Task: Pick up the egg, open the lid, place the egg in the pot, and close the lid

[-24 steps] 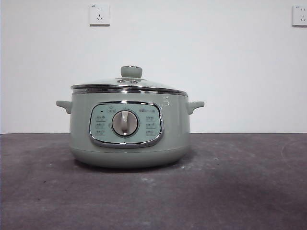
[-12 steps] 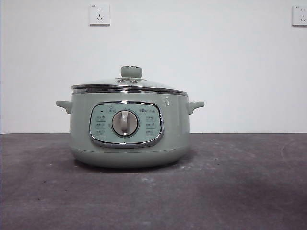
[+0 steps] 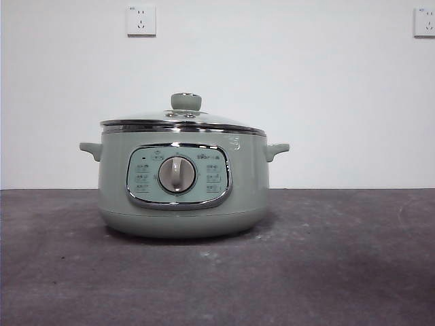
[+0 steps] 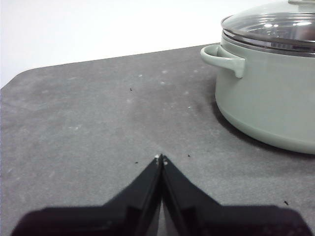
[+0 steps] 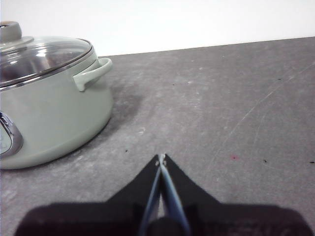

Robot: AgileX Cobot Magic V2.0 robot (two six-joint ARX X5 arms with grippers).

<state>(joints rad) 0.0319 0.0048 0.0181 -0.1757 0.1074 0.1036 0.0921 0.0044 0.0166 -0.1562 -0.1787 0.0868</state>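
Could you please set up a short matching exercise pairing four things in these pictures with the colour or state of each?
Things:
1. pot
2. lid
3. dial
4. left gripper

Descriptions:
A. clear glass with a metal rim
B. black, jaws shut on nothing
C. sage green with two side handles
D. grey, in the middle of the control panel

Pairs: 1-C, 2-A, 3-D, 4-B
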